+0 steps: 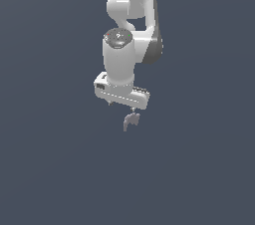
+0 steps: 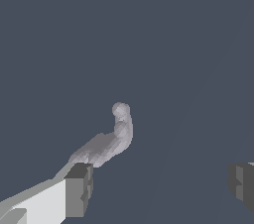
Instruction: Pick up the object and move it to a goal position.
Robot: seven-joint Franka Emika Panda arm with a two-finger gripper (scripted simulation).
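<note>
The object (image 1: 131,120) is a tiny dull grey-mauve hooked piece, seen just under the white hand of the arm in the exterior view. In the wrist view the object (image 2: 111,140) lies beyond one dark fingertip (image 2: 78,188), its curled end pointing away from the hand. The other fingertip (image 2: 242,182) stands far off across a wide gap. My gripper (image 2: 158,186) is open with nothing between its pads. From the exterior view the gripper (image 1: 124,109) hangs straight down over the object; whether a finger touches the object cannot be told.
A plain dark blue-grey surface (image 1: 50,169) fills both views. The white arm (image 1: 130,15) rises behind the hand in the exterior view. No other objects show.
</note>
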